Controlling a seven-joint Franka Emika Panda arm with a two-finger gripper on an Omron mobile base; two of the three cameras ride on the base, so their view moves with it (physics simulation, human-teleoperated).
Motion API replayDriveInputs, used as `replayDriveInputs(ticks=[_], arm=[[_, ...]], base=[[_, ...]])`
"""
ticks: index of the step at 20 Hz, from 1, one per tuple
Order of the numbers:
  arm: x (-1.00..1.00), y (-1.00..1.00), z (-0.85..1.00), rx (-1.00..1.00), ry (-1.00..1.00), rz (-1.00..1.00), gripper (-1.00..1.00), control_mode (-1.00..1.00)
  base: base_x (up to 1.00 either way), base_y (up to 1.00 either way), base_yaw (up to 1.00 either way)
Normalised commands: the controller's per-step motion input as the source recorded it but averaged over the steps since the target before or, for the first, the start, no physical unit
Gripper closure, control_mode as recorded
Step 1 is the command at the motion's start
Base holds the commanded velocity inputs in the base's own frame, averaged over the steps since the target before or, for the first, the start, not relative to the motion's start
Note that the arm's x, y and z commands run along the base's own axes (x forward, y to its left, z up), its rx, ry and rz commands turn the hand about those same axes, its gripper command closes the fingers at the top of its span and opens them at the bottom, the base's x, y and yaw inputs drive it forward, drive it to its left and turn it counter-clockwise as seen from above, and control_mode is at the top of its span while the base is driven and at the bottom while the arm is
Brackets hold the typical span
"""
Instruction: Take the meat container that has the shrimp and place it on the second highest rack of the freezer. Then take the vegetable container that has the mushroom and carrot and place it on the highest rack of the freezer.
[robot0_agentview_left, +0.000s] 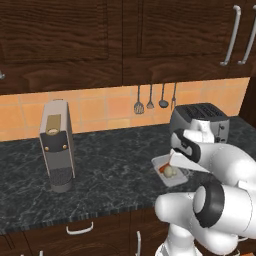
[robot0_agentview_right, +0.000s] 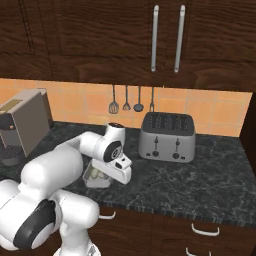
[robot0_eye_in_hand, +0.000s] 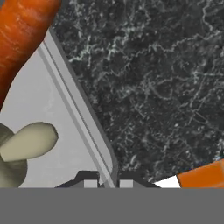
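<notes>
The vegetable container (robot0_agentview_left: 176, 180) is a shallow white tray on the dark stone counter (robot0_agentview_left: 110, 170). It holds a pale mushroom (robot0_agentview_left: 169, 171) and an orange carrot (robot0_agentview_left: 163, 169). In the hand view the carrot (robot0_eye_in_hand: 22, 35) crosses the upper left and the mushroom (robot0_eye_in_hand: 28, 142) lies at the left. My gripper (robot0_eye_in_hand: 108, 183) is shut on the tray's rim (robot0_eye_in_hand: 83, 118), which runs down between the two fingertips. In the right base view the hand covers the far right side of the tray (robot0_agentview_right: 95, 179). The meat container with the shrimp, the freezer and its racks are out of view.
A silver toaster (robot0_agentview_left: 200, 120) stands at the back right, close behind the tray. A grey coffee machine (robot0_agentview_left: 57, 145) stands at the left. Utensils (robot0_agentview_left: 150, 100) hang on the tiled wall under dark wood cabinets. Bare counter lies between machine and tray.
</notes>
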Motion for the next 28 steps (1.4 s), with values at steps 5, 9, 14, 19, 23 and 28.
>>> replayDriveInputs(ticks=[5, 9, 14, 19, 23, 28], arm=[[-0.37, 0.0, 0.62, 0.0, 0.0, 0.0, 1.0, -1.0], [-0.41, 0.0, 0.6, 0.0, 0.0, 0.0, 1.0, -1.0], [-0.55, 0.0, 0.71, 0.0, 0.0, 0.0, 1.0, -1.0], [-0.67, 0.0, 0.7, 0.0, -0.04, -0.03, 1.0, -1.0], [-0.65, 0.0, 0.49, 0.01, -0.09, -0.12, 1.0, -1.0], [-0.64, 0.07, 0.57, 0.0, -0.11, -0.08, 1.0, -1.0]], base=[[0.0, 0.0, 0.0], [0.0, 0.0, 0.0], [0.0, 0.0, 0.0], [0.0, 0.0, 0.0], [0.0, 0.0, 0.0], [0.0, 0.0, 0.0]])
